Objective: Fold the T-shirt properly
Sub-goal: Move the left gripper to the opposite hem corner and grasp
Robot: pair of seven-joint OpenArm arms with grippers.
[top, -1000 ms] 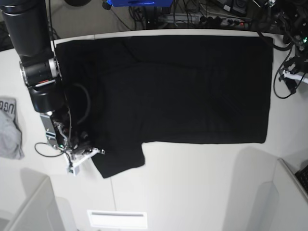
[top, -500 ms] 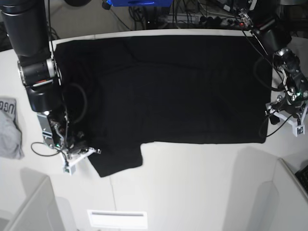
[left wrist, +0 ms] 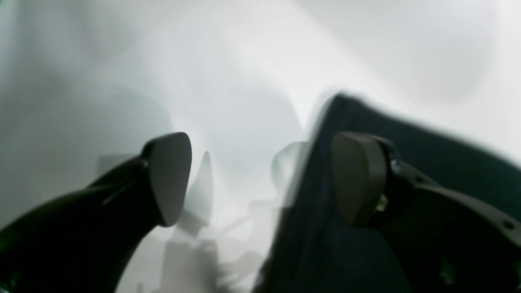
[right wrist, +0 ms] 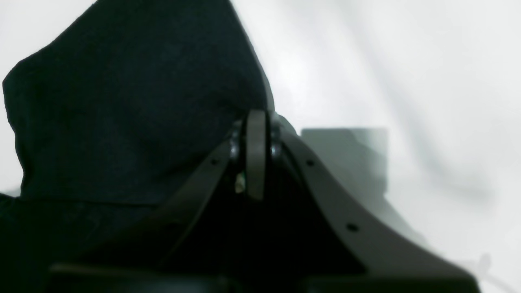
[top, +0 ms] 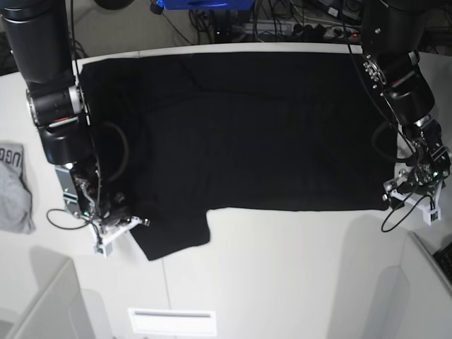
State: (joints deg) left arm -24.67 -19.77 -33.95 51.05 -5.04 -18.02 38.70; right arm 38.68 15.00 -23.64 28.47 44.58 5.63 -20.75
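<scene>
The black T-shirt [top: 240, 134] lies spread flat across the white table [top: 282, 268], one sleeve pointing toward the front left. My right gripper [top: 134, 224] sits at that sleeve's edge. In the right wrist view its pads [right wrist: 256, 154] are pressed together, and the sleeve cloth [right wrist: 134, 101] rises in a peak up to them. My left gripper [top: 393, 200] is low at the shirt's front right corner. In the left wrist view it [left wrist: 262, 179] stands open, with the shirt's edge [left wrist: 317, 228] between the fingers, close to the right pad [left wrist: 358, 179].
A small grey lettered garment [top: 14, 187] lies at the table's left edge. Cables and equipment [top: 282, 28] crowd the back edge. A white slotted plate [top: 171, 321] sits at the front, and low partitions [top: 424, 296] stand at both front corners.
My left arm has dropped to the shirt's front right corner. My right gripper shifted slightly left, and the sleeve moved with it.
</scene>
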